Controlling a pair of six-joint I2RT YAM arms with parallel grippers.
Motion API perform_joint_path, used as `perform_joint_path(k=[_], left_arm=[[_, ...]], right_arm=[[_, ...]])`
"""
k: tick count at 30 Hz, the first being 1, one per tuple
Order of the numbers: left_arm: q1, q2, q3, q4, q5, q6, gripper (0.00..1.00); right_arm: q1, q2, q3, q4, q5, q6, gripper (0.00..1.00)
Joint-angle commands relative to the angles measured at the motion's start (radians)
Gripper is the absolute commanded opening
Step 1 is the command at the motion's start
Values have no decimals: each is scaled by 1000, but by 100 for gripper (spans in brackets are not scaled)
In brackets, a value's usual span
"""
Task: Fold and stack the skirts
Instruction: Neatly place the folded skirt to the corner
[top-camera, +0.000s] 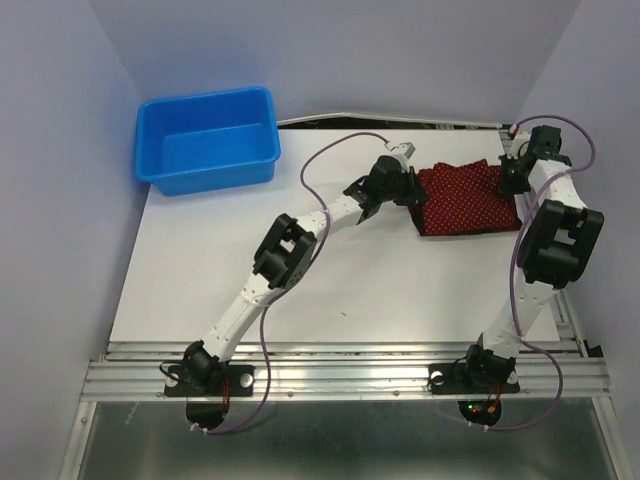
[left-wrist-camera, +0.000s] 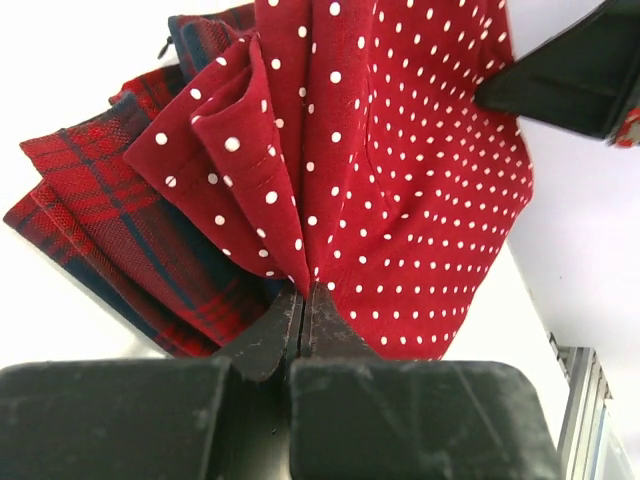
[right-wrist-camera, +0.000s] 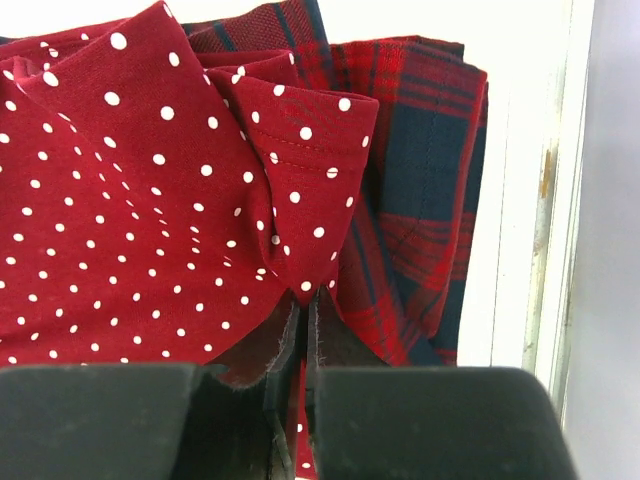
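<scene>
Risk: slippage of the dark red polka-dot cloth skirt (top-camera: 465, 200) from either grip. A lopsided fold would probably result.
Cause: each pinch takes only a small bunched fold at the fingertips.
Second risk: the pleated red-and-navy tartan skirt (left-wrist-camera: 90, 210) underneath may be dragged or splayed. Cannot tell whether a tartan layer is also caught.
Left end effector (left-wrist-camera: 305, 295): clenched on a hemmed polka-dot fold.
Right end effector (right-wrist-camera: 305, 295): clenched on the opposite polka-dot corner.
Location: both skirts lie on the white worktop (top-camera: 400, 290), well to the right of the blue plastic bin (top-camera: 215, 178), polka-dot on top.
Edge hazard: the stack sits at the worktop side far from the bin, so an outward pull could carry cloth off.
Long axis: left-right, roughly in line with the bin.
Heading: waistband end not discernible.
</scene>
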Motion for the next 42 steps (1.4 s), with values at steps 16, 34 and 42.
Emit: perform_joint_path(k=[16,34,42], left_arm=[[65,-426,-154,-44,-52,227,98],[426,-1090,-514,-693,2,768,99],[440,-1345,-947,-701,-11,876,99]], right_arm=[[-20,-13,145,5,-49,51,100],[32,-385,-18,-258,-478,116,100],[316,-672,-551,-19,-422,148,100]])
